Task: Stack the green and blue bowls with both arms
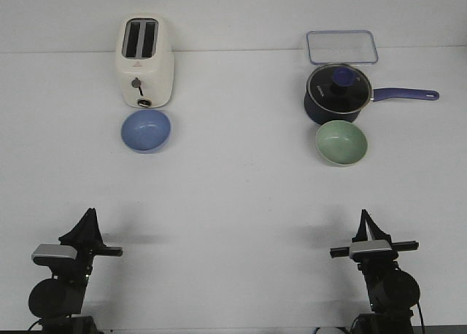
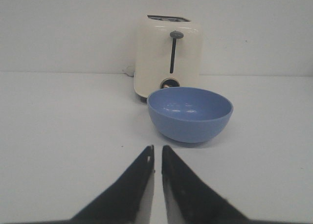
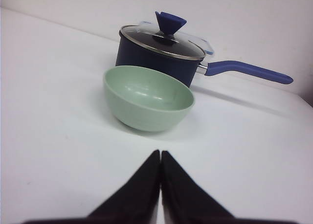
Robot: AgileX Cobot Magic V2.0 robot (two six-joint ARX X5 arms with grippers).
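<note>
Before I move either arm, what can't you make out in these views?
- Toaster slots: dark in the front view, contents unseen.
- Saucepan inside: lid glare in both the front and right wrist views.
- Clear container: near edge behind the saucepan.
- Left hand, right hand: shut tips only; arm bases cropped.

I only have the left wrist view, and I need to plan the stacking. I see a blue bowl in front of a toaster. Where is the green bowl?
Observer: The green bowl sits on the robot's right side of the table, ahead of the right tool, just in front of a lidded dark blue saucepan.
Operator: Is that tool holding anything?
Observer: No. Its fingers are closed together and empty, short of the bowl.
Operator: Anything inside the green bowl?
Observer: It looks empty and upright.
Operator: Anything else near it?
Observer: A clear rectangular container lies behind the saucepan.
</note>
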